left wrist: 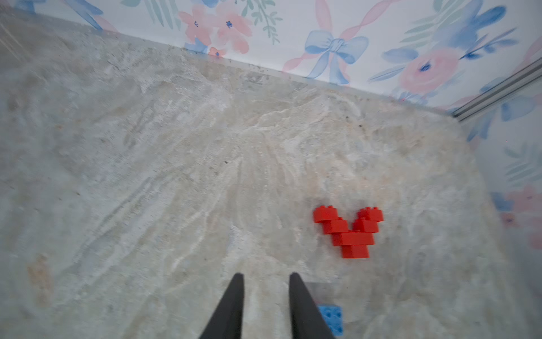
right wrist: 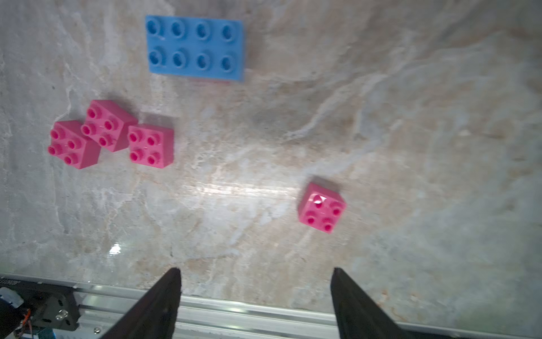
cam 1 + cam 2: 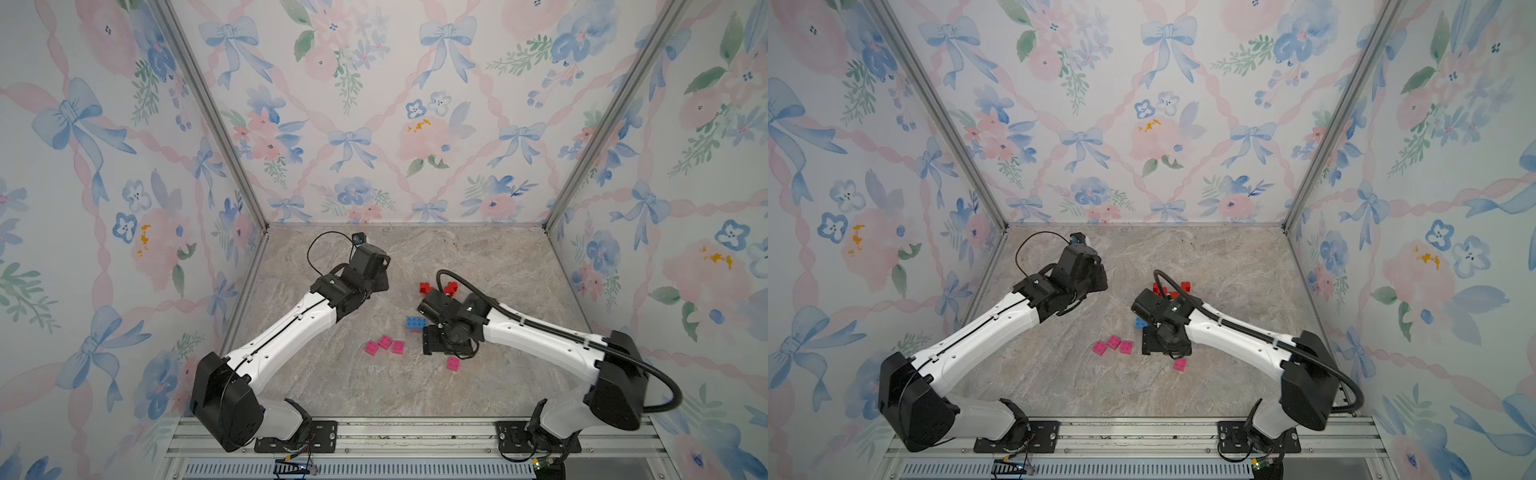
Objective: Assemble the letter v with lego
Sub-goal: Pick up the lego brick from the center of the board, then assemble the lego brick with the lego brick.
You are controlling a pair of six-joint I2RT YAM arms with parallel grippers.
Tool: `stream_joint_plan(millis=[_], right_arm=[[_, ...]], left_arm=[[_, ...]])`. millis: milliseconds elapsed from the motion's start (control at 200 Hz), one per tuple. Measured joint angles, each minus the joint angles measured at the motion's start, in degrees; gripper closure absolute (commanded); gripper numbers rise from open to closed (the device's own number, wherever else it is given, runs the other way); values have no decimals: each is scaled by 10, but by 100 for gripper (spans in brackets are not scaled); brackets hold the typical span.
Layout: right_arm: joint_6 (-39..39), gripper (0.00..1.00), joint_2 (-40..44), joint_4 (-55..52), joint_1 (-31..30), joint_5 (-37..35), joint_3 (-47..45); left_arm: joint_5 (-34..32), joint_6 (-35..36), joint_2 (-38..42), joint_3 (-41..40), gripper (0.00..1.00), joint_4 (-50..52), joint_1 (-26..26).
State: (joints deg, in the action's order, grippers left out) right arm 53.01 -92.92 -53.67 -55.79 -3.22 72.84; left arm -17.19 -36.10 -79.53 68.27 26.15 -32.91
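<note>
- Red lego V (image 1: 347, 232): stepped red bricks pressed together, standing toward the back of the table (image 1: 146, 176); in both top views the right arm hides most of it, so only two red tips (image 3: 424, 287) show; to my eye the letter reads as already built.
- Handling, as a judgement: hard plastic, light, stiff; the side walls are smooth and likely slippery under the pads; only stud friction joins the courses, so a pull on one upper tip could peel it off.
- If you must move the V, pinch it across the wide lower course on two flat opposite faces, never on the studs.
- Blue brick (image 2: 196, 48): longer than the rest, lying flat with studs up, just beside the right wrist in a top view (image 3: 415, 323); grip it across the short width.
- Three pink bricks (image 2: 108, 124) huddle together, touching or nearly so; a fourth pink brick (image 2: 321, 207) sits well apart from them, nearer the right gripper.
- Left gripper (image 1: 266, 276): jaws drawn in to a narrow slit; nothing between them; it hangs over bare table, short of the V.
- Right gripper (image 2: 256, 270): jaws spread wide; empty; touching nothing.
</note>
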Motion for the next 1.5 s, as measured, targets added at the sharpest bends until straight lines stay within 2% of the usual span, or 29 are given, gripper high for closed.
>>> stream_joint_plan(millis=[85,210,280,585,830,915,980,1110,1190,1285,1385,1500], right_arm=[[16,26,-75,38,-18,9,43],[35,33,-139,65,-24,19,73],[43,35,-160,68,-23,20,84],[49,39,-219,67,-16,28,129],[47,59,-242,61,-7,30,137],[42,65,-247,61,-2,30,137],[40,73,-248,59,-1,30,138],[34,77,-247,45,-1,29,142],[33,83,-236,31,-1,26,137],[36,94,-181,17,-1,22,101],[48,100,-103,-8,0,16,54],[61,100,-40,-23,14,12,10]], left_arm=[[38,26,-6,-27,99,-10,62],[82,53,-4,-57,100,-22,137],[92,67,5,-72,100,-30,162],[96,106,66,-112,100,-77,175],[136,119,70,-113,100,-94,198],[148,123,73,-113,83,-94,203],[156,126,75,-113,76,-95,206],[165,130,76,-113,69,-99,207],[167,131,76,-114,59,-99,207],[167,134,76,-116,55,-103,207],[174,134,76,-119,55,-111,207],[177,134,75,-119,54,-118,202]])
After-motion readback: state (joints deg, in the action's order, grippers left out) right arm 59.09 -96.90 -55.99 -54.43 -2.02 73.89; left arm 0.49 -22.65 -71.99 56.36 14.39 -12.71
